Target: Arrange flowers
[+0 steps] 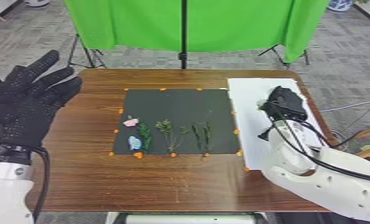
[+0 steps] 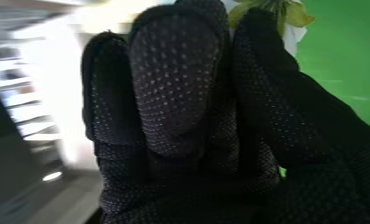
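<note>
Over the white board at the table's right is my right hand. In the right wrist view, the thumb and fingers of my right hand pinch a flower with yellow-green parts and white petals at their tips. On the dark mat lie a pink flower, a pale blue flower, a leafy green sprig, branching stems and slim green stems. My left hand is held at the table's left side, fingers straight and spread.
Orange marks border the mat on the wooden table. A green cloth hangs behind the table, with a black stand pole before it. Dark cables run along my right arm.
</note>
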### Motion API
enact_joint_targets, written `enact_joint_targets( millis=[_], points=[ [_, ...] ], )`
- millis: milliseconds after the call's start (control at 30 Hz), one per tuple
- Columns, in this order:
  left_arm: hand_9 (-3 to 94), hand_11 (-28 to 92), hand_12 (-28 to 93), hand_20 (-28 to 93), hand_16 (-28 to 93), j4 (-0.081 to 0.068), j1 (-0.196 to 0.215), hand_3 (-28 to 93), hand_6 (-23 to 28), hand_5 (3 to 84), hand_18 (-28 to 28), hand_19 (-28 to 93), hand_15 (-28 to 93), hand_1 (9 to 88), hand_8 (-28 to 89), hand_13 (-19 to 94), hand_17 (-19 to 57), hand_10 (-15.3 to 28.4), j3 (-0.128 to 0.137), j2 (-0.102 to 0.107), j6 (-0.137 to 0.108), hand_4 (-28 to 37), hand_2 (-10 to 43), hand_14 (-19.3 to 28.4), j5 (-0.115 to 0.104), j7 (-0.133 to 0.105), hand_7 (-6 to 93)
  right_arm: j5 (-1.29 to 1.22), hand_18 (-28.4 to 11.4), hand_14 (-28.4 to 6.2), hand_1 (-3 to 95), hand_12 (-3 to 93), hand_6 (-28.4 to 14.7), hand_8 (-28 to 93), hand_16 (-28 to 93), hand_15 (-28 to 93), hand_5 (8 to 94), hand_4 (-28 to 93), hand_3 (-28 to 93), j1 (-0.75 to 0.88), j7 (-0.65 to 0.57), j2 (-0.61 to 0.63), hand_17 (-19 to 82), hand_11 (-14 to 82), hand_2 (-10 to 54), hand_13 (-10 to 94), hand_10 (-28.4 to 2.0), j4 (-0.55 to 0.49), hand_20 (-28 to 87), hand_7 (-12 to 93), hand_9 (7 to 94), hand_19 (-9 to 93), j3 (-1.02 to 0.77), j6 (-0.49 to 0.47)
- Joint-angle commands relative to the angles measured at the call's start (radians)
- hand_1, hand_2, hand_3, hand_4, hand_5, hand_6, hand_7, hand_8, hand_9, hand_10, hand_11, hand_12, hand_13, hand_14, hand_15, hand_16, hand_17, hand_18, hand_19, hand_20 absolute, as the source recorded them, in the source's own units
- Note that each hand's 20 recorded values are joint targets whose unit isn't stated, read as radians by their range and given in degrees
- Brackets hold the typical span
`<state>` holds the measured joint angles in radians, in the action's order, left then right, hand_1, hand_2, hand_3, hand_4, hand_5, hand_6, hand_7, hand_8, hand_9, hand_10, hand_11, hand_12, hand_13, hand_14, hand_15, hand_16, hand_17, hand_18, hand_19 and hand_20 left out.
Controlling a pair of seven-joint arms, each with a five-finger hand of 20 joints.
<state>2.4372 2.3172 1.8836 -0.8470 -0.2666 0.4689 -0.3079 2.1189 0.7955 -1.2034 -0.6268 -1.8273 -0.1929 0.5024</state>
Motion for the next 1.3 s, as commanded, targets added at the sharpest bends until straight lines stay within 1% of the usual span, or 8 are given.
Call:
enact_joint_targets(
  millis=[33, 233, 333, 600, 767, 900, 1067, 1300],
  points=[
    [33.4, 29, 12, -28, -10, -0.002, -0.017, 76, 10.0, 35.2, 28.4, 79, 52, 21.2, -10, 26, -3.7, 22.0, -0.010, 0.011, 0.007, -26.2, 9.4, 28.4, 0.001, 0.007, 15.9, -0.038, -14.8, -3.3, 55.6, 25.9, 2.3, 4, 22, 52, 86.9, -28, 67, -0.195, 0.115, -0.240, 57, 10.0, -9.5, 90, -7.6, 0.003, -9, 16, 93.7, 93, 0.099, -0.012],
    [33.3, 29, 12, -28, -10, -0.007, -0.041, 76, 9.8, 35.0, 28.4, 79, 52, 21.2, -10, 26, -3.7, 22.0, -0.021, 0.024, 0.012, -26.4, 9.5, 28.4, 0.001, 0.007, 16.0, -0.088, -15.0, -3.2, 55.2, 25.8, 2.5, 4, 22, 52, 86.8, -28, 67, -0.271, 0.199, -0.368, 55, 10.1, -9.5, 90, -7.3, 0.072, -5, 16, 93.7, 93, 0.187, -0.036],
    [33.3, 29, 12, -28, -10, -0.013, -0.056, 76, 9.7, 34.8, 28.4, 80, 52, 21.1, -10, 26, -3.6, 21.9, -0.030, 0.034, 0.013, -26.4, 9.5, 28.4, -0.002, -0.006, 16.2, -0.096, -15.2, -3.1, 54.9, 26.0, 2.6, 4, 22, 52, 86.7, -28, 67, -0.319, 0.212, -0.423, 55, 10.2, -9.5, 90, -7.2, 0.113, -5, 17, 93.7, 93, 0.252, -0.039],
    [33.4, 29, 12, -28, -10, -0.036, -0.115, 76, 9.6, 34.6, 28.4, 80, 52, 21.0, -10, 26, -3.5, 21.9, -0.054, 0.060, 0.041, -26.4, 9.5, 28.4, -0.006, -0.019, 16.2, -0.144, -15.4, -2.8, 54.2, 26.0, 3.0, 4, 22, 53, 86.6, -28, 68, -0.364, 0.238, -0.516, 54, 10.3, -9.5, 89, -7.0, 0.190, -2, 17, 93.6, 93, 0.338, -0.072],
    [33.4, 29, 12, -28, -10, -0.051, -0.156, 76, 9.6, 34.6, 28.4, 80, 52, 21.1, -10, 26, -3.5, 21.9, -0.076, 0.073, 0.061, -26.4, 9.5, 28.4, -0.004, -0.014, 16.4, -0.169, -15.6, -2.8, 54.0, 26.3, 3.0, 4, 23, 53, 86.4, -28, 68, -0.372, 0.240, -0.534, 53, 10.1, -9.5, 89, -6.9, 0.216, -1, 17, 93.4, 93, 0.366, -0.103],
    [33.4, 29, 12, -28, -10, -0.056, -0.171, 76, 9.6, 34.5, 28.4, 80, 52, 21.0, -10, 26, -3.5, 22.0, -0.088, 0.089, 0.061, -26.3, 9.4, 28.4, -0.010, -0.026, 16.4, -0.188, -15.8, -2.9, 54.0, 26.4, 3.0, 4, 23, 54, 86.3, -28, 68, -0.390, 0.249, -0.540, 53, 10.1, -9.5, 88, -7.0, 0.224, 0, 17, 93.2, 93, 0.401, -0.114],
    [33.4, 29, 12, -28, -10, -0.058, -0.175, 76, 9.6, 34.6, 28.4, 80, 52, 21.0, -10, 26, -3.5, 22.0, -0.086, 0.085, 0.075, -26.3, 9.4, 28.4, -0.007, -0.019, 16.4, -0.182, -16.0, -3.0, 53.8, 26.2, 3.5, 3, 23, 55, 86.0, -28, 67, -0.396, 0.247, -0.561, 52, 10.4, -9.5, 88, -7.1, 0.233, 1, 17, 93.2, 93, 0.419, -0.115],
    [33.4, 29, 12, -28, -10, -0.064, -0.185, 76, 9.7, 34.7, 28.4, 80, 52, 21.2, -10, 26, -3.5, 22.0, -0.098, 0.097, 0.079, -26.3, 9.4, 28.4, -0.013, -0.024, 16.4, -0.188, -16.0, -3.0, 53.6, 25.9, 3.7, 2, 22, 55, 85.9, -28, 67, -0.433, 0.241, -0.600, 52, 11.2, -9.5, 88, -6.9, 0.254, 1, 17, 93.0, 93, 0.475, -0.116]
  ],
)
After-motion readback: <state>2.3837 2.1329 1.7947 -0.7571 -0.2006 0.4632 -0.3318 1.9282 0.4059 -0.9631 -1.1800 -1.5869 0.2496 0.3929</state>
